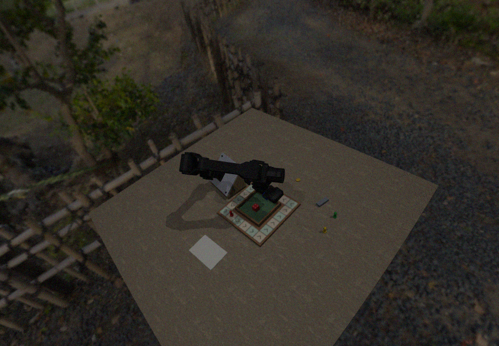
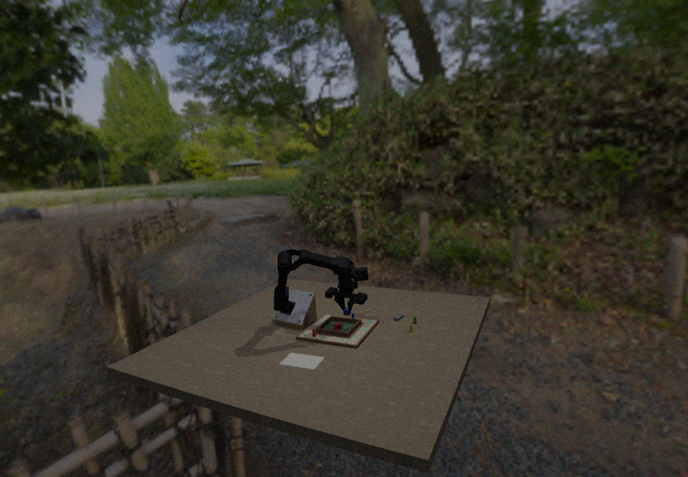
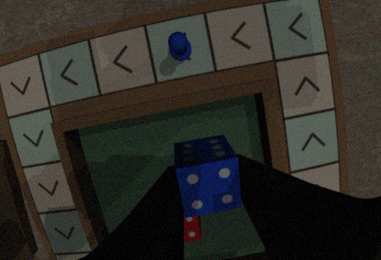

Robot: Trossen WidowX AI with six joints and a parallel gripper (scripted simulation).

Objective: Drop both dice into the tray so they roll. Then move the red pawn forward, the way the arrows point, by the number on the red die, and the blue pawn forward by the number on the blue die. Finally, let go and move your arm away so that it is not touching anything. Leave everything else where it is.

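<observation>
My gripper [image 2: 347, 312] [image 3: 204, 168] is shut on the blue die [image 2: 346, 310] [image 3: 208, 186] and holds it above the tray [image 1: 259, 223] [image 2: 347, 334] [image 3: 160, 94]. In the wrist view the blue die shows a four on the side facing the camera and a six on its other visible face. The red die [image 1: 256, 207] [image 2: 337, 326] [image 3: 192, 229] lies in the tray, partly hidden in the wrist view. The red pawn [image 1: 231, 213] [image 2: 314, 333] stands on a track square. The blue pawn [image 2: 353, 315] [image 3: 179, 46] stands on a green square of the far side; the arm hides it in the top view.
A green pawn [image 1: 335, 215] [image 2: 414, 320], a yellow pawn [image 1: 324, 230] [image 2: 411, 328], a grey-blue block [image 1: 322, 202] [image 2: 398, 318] and a yellow disc [image 1: 298, 179] lie beyond the board. A white sheet [image 1: 208, 252] [image 2: 302, 360] lies on the near side. A slanted panel [image 1: 227, 184] [image 2: 299, 308] stands beside the board.
</observation>
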